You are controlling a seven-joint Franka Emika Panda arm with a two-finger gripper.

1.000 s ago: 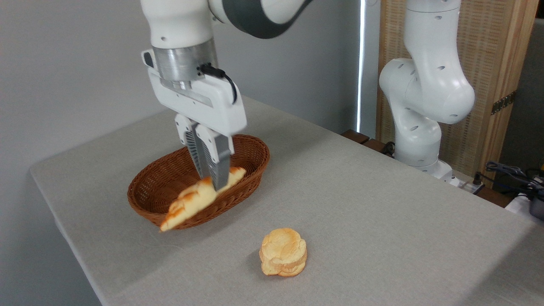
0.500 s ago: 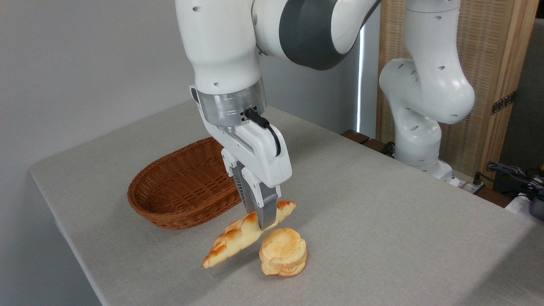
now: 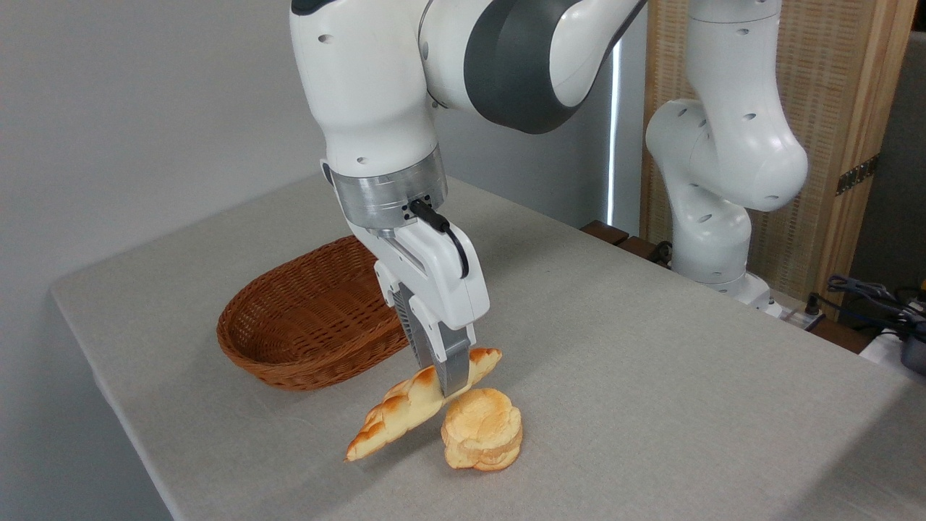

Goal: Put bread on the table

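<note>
One braided loaf [image 3: 405, 405] hanging tilted over the table [image 3: 651, 347], near its front edge.
Gripper [image 3: 445, 383] is clenching it above mid-length, beside the layered bun [image 3: 482, 428], basket [image 3: 304, 325] standing behind; it is looking light, stiff, glossy.

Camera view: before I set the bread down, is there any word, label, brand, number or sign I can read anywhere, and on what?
None: no readable text in this view.
The arm, the pincer shut on the bread, the bun, the basket and the table carry no visible lettering or numbers.
The cluttered gear at the right edge is too small to tell.
</note>
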